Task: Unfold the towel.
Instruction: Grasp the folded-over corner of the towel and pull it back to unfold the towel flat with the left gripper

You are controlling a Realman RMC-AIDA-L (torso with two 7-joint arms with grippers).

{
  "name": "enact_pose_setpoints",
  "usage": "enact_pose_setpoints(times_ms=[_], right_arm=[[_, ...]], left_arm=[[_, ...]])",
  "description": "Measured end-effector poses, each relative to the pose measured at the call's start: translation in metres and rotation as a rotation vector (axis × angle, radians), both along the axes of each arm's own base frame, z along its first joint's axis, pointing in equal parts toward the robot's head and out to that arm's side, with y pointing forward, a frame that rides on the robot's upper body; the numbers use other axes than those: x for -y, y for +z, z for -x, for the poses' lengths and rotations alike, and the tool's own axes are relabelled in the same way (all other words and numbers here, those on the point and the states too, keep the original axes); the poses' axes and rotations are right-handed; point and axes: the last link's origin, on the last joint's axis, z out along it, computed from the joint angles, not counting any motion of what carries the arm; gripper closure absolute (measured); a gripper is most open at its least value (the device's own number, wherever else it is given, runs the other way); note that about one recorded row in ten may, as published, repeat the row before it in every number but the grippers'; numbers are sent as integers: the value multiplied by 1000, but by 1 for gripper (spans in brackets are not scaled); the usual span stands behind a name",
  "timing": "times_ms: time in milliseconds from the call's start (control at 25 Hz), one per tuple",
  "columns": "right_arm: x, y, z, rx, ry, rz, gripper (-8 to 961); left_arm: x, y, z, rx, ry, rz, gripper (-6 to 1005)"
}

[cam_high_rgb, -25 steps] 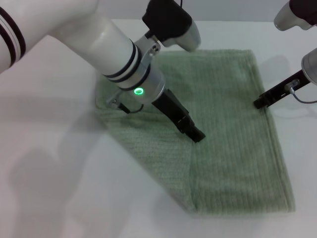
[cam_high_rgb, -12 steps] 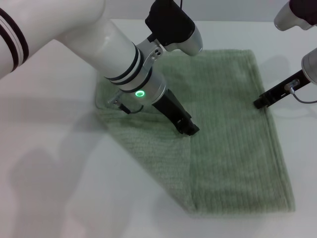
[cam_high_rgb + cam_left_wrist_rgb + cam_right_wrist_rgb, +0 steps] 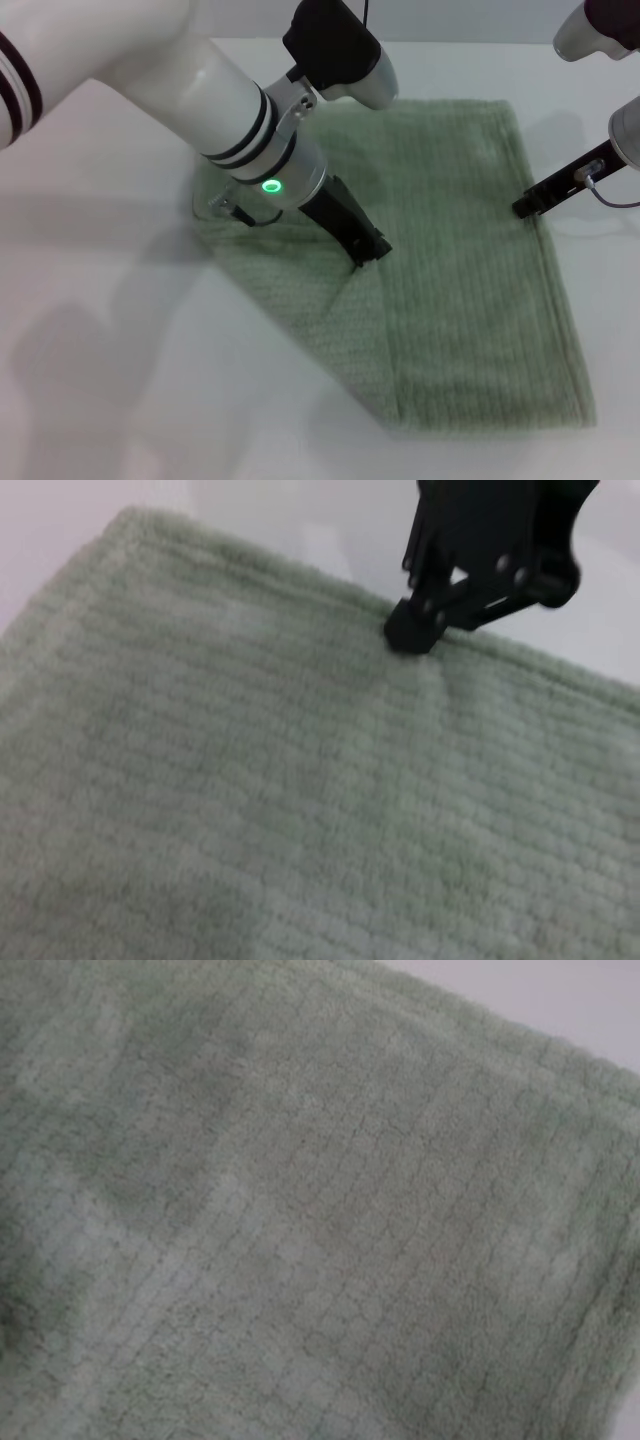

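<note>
The pale sage-green towel (image 3: 470, 280) lies flat on the white table (image 3: 110, 340), with a flap folded over its left part. My left gripper (image 3: 370, 250) is tipped down onto the edge of that flap near the towel's middle and is closing on the cloth, which tents up slightly around it. At the towel's right hem, my right gripper (image 3: 522, 209) has its tips together on the hem. The left wrist view shows the right gripper (image 3: 410, 635) at the towel's (image 3: 250, 780) far hem. Ribbed towel (image 3: 300, 1210) fills most of the right wrist view.
Bare white table surrounds the towel on all sides. My left forearm (image 3: 230, 110) reaches across the towel's back left corner and hides it.
My left gripper has started closing on the folded flap's edge; a diagonal crease has formed below it. The right gripper has stayed put.
</note>
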Motion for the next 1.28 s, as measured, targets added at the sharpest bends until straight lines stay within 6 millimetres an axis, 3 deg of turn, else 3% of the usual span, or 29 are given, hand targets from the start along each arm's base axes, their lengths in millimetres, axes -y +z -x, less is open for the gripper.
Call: enact_pose_setpoints(times_ms=[320,720,800,1280], right_arm=[[0,0,0,0,1,-1,954],[0,0,0,2,4,1,954],[0,0,0,3,6,2,953],[0,1,-2,6,8,3,953]], left_arm=[[7,15,-5,64,-21,56,939],[7,29,-4,96,-17,76,940],[6,46,2,106,-16,92,940],[13,68,10,81,-52,152,941]])
